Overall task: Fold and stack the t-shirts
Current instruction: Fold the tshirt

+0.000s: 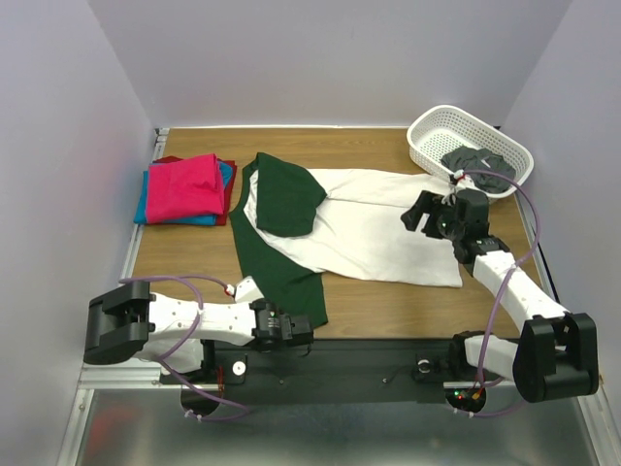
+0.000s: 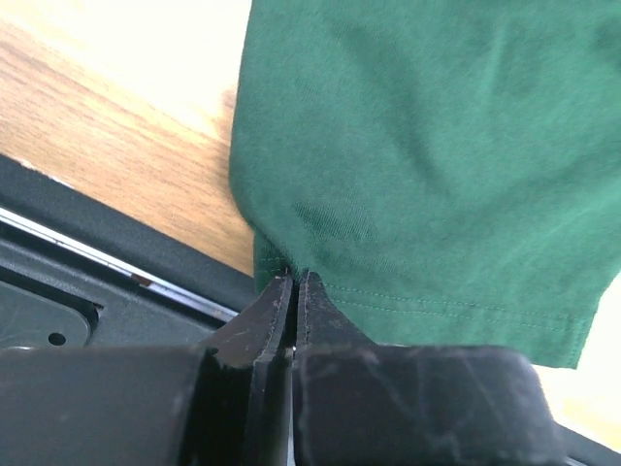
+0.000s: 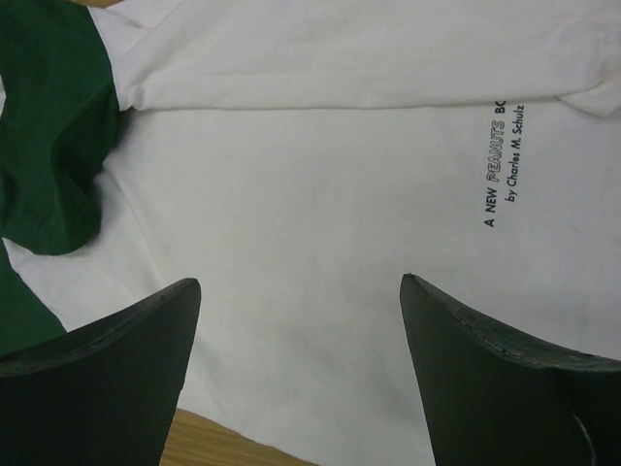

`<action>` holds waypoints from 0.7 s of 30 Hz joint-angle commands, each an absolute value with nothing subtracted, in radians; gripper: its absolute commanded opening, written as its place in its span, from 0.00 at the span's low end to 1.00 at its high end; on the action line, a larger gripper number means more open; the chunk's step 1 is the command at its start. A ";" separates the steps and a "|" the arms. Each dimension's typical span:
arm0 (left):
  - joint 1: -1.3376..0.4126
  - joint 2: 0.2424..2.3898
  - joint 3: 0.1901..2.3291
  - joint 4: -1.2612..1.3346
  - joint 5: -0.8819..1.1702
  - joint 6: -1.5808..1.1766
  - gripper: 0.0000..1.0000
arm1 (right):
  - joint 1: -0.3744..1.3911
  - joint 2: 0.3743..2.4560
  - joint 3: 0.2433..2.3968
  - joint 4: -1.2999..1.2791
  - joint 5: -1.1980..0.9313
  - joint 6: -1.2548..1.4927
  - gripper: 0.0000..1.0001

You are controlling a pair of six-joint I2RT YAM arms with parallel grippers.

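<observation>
Pinching the green sleeve hem, other side hovering open.
My left fingers (image 2: 294, 289) are clamping the hem of the shirt's (image 1: 378, 231) green sleeve at the near worktop (image 1: 408, 313) edge. My right fingers (image 1: 424, 212) are hanging spread wide above its white body. The shirt is lying mid-worktop, the folded stack (image 1: 184, 187) far left.
</observation>
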State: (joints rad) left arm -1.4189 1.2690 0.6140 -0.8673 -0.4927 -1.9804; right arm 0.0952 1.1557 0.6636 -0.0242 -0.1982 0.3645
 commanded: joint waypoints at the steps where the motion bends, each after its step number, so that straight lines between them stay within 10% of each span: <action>1: -1.424 1.247 0.666 -0.940 -0.621 -2.215 0.06 | 0.078 1.138 0.669 0.002 -0.152 0.371 0.89; 11: -1.413 1.186 0.722 -0.938 -0.834 -2.080 0.02 | 0.064 1.209 0.680 -0.195 0.072 0.442 0.96; 21: -1.141 1.045 0.661 -0.355 -0.861 -1.272 0.00 | 0.064 1.204 0.718 -0.391 0.193 0.506 0.98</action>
State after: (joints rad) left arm -1.2190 1.0924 0.6880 -0.6125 -0.8070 -1.6096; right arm 0.0711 1.2316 0.6643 -0.2893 0.0944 0.4686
